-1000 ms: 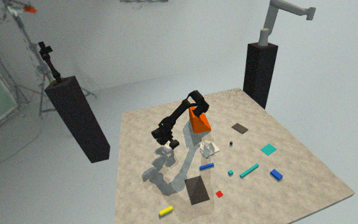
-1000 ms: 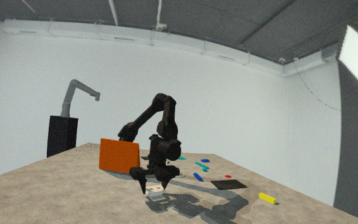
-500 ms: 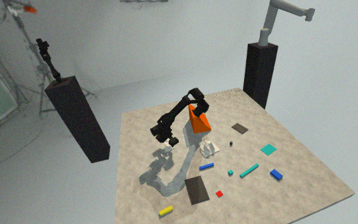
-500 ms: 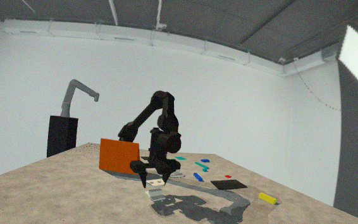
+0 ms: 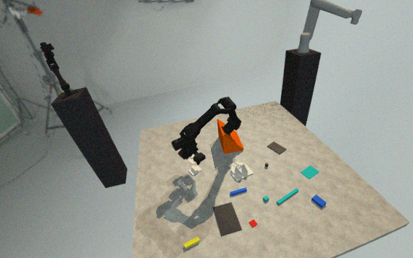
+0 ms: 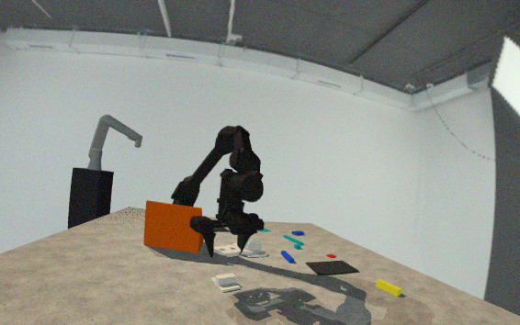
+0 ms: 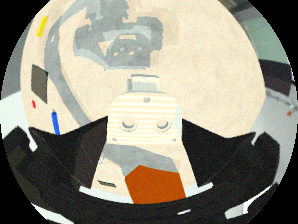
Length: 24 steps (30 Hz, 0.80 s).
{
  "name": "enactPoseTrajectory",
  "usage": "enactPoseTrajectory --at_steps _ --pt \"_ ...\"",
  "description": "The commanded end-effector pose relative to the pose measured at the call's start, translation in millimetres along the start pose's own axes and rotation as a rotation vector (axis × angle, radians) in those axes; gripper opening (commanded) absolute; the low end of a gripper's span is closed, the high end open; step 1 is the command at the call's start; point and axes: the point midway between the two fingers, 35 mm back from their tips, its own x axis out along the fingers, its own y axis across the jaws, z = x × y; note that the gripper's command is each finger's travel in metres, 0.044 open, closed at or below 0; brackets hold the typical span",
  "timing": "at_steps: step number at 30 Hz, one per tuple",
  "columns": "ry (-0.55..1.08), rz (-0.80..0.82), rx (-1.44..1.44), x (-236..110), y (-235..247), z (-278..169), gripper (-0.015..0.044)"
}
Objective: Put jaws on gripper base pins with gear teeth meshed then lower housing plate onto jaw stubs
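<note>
My gripper (image 5: 193, 157) (image 6: 227, 251) (image 7: 144, 120) is shut on the off-white housing plate (image 5: 191, 160) (image 6: 228, 248) (image 7: 145, 111), which has two round holes. The fingers hold its two sides, and it hangs above the table. The off-white stepped block (image 5: 195, 170) (image 6: 226, 279) (image 7: 144, 82) stands on the table below it, apart from it. The gripper base (image 5: 249, 173) (image 6: 262, 255) lies to the right of the gripper in the top view. Pale jaw shapes (image 5: 238, 173) (image 6: 254, 244) stand on the base; their teeth are too small to judge.
An orange wedge (image 5: 230, 143) (image 6: 171, 227) (image 7: 156, 185) stands close to the arm and gripper. Beyond the base lie a blue bar (image 5: 238, 192), a dark plate (image 5: 227, 219), a small black piece (image 5: 266, 165), a teal bar (image 5: 287, 196) and a red square (image 5: 252, 223).
</note>
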Motion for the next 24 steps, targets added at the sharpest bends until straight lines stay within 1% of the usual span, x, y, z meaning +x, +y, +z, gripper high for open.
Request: enactPoseTrajectory --at_steps 1,24 --pt "-0.003 -0.006 -0.005 -4.7 -0.1 0.3 0.0351" --pt "-0.020 -0.019 -0.332 -19.0 58.8 -39.3 0.0351"
